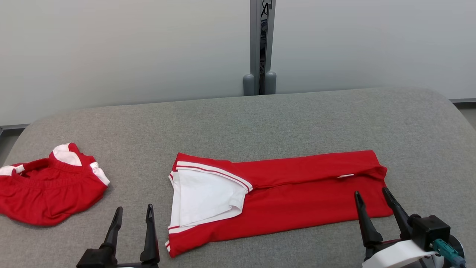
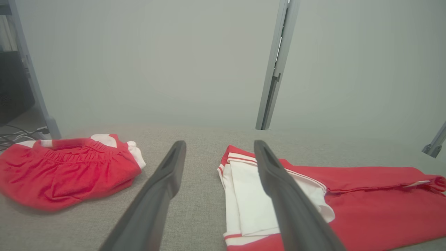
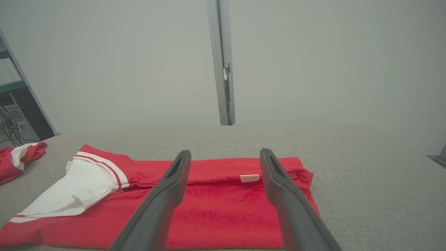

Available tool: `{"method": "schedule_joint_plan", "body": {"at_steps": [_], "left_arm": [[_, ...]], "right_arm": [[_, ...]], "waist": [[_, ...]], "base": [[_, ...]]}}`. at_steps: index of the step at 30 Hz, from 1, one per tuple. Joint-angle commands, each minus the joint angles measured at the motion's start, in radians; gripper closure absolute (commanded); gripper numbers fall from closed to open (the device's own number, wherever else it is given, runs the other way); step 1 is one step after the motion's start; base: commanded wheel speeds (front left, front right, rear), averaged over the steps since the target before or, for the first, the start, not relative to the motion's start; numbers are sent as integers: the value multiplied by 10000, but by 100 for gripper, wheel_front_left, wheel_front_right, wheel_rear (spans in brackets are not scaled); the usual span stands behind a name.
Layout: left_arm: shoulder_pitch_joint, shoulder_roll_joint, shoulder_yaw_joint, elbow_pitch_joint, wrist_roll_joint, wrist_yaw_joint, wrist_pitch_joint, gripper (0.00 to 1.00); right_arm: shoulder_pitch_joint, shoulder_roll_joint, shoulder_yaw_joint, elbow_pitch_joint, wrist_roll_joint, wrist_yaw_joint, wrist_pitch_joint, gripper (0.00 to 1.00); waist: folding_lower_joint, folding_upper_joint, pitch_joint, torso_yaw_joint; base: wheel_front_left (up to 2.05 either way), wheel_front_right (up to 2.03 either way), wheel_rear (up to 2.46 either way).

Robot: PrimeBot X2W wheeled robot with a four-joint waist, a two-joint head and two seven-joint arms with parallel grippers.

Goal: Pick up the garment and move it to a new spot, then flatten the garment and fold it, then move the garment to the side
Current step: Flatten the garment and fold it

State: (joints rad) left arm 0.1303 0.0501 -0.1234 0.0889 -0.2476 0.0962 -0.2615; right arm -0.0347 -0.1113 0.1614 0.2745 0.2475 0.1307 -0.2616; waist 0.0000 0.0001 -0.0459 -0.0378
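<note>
On table (image 1: 260,123), two garments (image 1: 297,201) (image 1: 48,193), two claws (image 1: 134,207) (image 1: 371,191), both spread

i see garment (image 1: 297,193) ahead of my fingers (image 1: 150,230): soft matt red cloth, white panel | table (image 1: 260,123): rough grey woven fabric | fingers: matt dark plastic

The folded red-and-white fabric garment (image 1: 297,197) lies flat near the grey cloth-covered bench's (image 1: 260,123) front edge; a crumpled red-and-white cloth bundle (image 1: 48,193) lies at its left edge.
</note>
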Motion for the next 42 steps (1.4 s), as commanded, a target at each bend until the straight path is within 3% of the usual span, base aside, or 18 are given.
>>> {"method": "schedule_joint_plan", "body": {"at_steps": [1,12,19,28,42], "left_arm": [[11,22,31,11,52,-75,-39,0],[-158,22,-141,90,176,-112,-39,0],[-430,25,-251,154,433,-302,-39,0],[-727,20,-381,260,570,-615,-38,0],[-1438,23,-451,319,709,-746,-40,0]], "right_arm": [[73,-31,-61,-10,59,4,-52,0],[-680,93,-229,1017,633,4,-52,0],[-2247,33,-1217,3340,1548,5,-51,0],[-4408,-582,-2266,6384,1606,5,-51,0],[-6200,-814,-2170,9040,1391,5,-34,0]], "waist": [[0,-1,6,6],[0,-1,198,34],[0,-1,531,267],[0,-1,1180,706],[0,-1,2232,928]], "base": [[0,0,0],[0,0,0],[0,0,0],[0,0,0],[0,0,0]]}}
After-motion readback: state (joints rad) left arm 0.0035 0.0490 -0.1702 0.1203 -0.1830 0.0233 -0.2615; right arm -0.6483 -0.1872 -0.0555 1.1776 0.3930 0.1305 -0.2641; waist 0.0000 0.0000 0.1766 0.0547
